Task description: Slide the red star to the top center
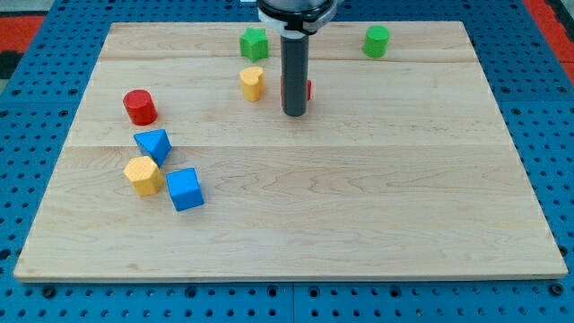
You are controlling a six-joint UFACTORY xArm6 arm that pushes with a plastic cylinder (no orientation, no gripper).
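Observation:
The red star (308,90) is almost wholly hidden behind my rod; only a thin red edge shows at the rod's right side, near the view's top centre. My tip (294,112) rests on the board just below the star, seemingly touching it. A yellow block (253,82) stands just left of the rod.
A green block (254,42) sits at the top, left of the rod, and a green cylinder (377,40) at the top right. At the left are a red cylinder (140,107), a blue block (153,144), a yellow block (143,174) and a blue cube (185,188).

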